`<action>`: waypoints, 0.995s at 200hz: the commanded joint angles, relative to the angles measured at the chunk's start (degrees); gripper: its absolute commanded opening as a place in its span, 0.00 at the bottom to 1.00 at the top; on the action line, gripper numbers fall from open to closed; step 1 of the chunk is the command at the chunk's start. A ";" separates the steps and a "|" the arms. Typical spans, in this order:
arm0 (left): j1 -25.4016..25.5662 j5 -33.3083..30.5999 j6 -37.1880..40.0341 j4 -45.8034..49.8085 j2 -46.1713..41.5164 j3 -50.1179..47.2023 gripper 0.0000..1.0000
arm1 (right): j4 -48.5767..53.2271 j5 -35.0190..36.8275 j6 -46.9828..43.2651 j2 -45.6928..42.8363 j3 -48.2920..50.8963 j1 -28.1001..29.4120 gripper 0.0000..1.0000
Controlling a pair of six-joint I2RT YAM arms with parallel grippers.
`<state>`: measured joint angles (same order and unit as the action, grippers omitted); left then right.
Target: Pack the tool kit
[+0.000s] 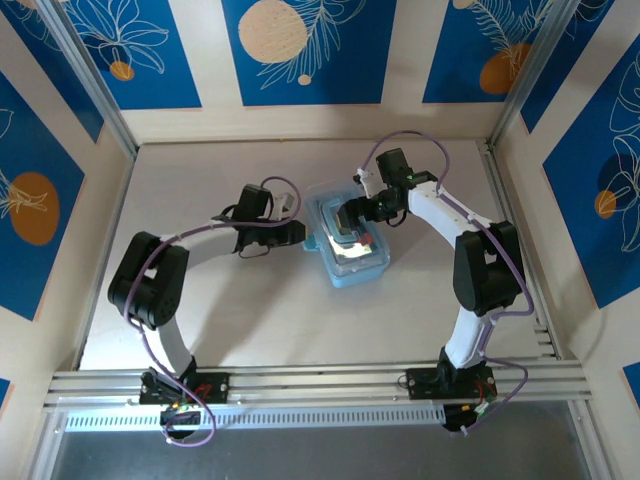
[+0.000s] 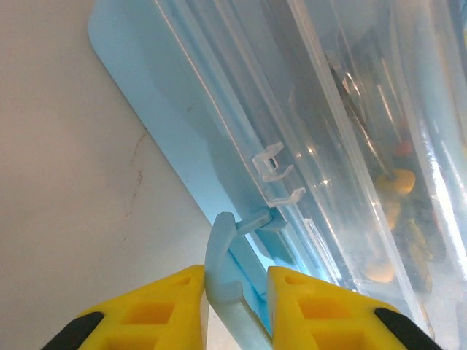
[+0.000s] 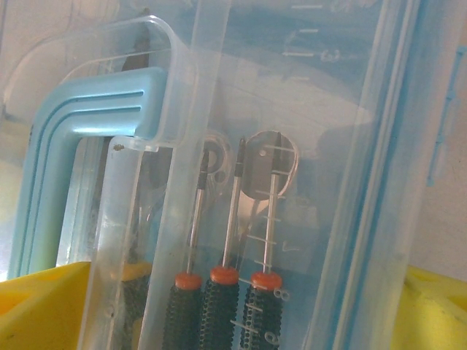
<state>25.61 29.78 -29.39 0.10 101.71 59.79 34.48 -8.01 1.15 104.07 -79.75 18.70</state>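
**A:** Where's the kit, from above?

**B:** In the middle of the frame. The light-blue case point(image 1: 360, 265) lies flat on the table point(image 1: 250, 320) with its clear lid over it. The left gripper point(image 1: 300, 234) is at the case's left edge, and the right gripper point(image 1: 350, 215) sits over its upper half.

**A:** And the left wrist camera?

**B:** Along the bottom edge, the two yellow fingers point(image 2: 157, 306) are nearly closed, pinching the blue latch point(image 2: 219, 248) that curls up off the case's side. The lid point(image 2: 350, 109) runs up the right of the frame. Its small clear catch point(image 2: 273, 171) is just above the latch, and I'd say it isn't hooked yet.

**A:** So how should it be closed?

**B:** Swing the latch up and over that catch, steadily and without twisting. It's thin plastic, so it could slip out of the pinch or drag the case sideways.

**A:** Is that what the other arm is for?

**B:** Likely. On the right wrist camera, yellow fingers point(image 3: 36, 306) show in both bottom corners, spread wide, with the case's end between them. I can't tell whether they press on it. Three screwdrivers point(image 3: 222, 284) lie under the lid at lower middle, and the blue handle point(image 3: 80, 138) is at upper left. That arm ought to bear down firmly while the latch snaps home.
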 commanded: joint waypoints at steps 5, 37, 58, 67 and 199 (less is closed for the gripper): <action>-0.12 2.09 1.70 0.19 -2.03 2.00 0.33 | 6.30 -4.65 0.00 3.81 3.37 1.78 0.93; 0.53 5.09 2.91 0.06 -1.09 3.13 0.43 | 6.30 -4.66 -0.04 3.77 3.56 1.78 0.93; 1.56 6.37 3.55 0.10 -0.65 4.01 0.45 | 6.30 -4.65 0.08 3.77 3.54 1.78 0.93; 1.86 6.78 3.40 -0.35 -0.47 4.15 0.45 | 6.39 -4.77 0.08 3.83 3.55 1.87 0.93; 3.31 9.24 -2.40 -10.07 2.34 0.73 0.45 | 7.17 -4.65 -0.31 3.42 3.64 1.69 0.93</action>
<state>27.38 35.40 -30.09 -4.25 101.78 61.12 34.44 -8.08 1.15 104.03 -79.59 18.70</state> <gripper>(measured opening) 0.454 0.934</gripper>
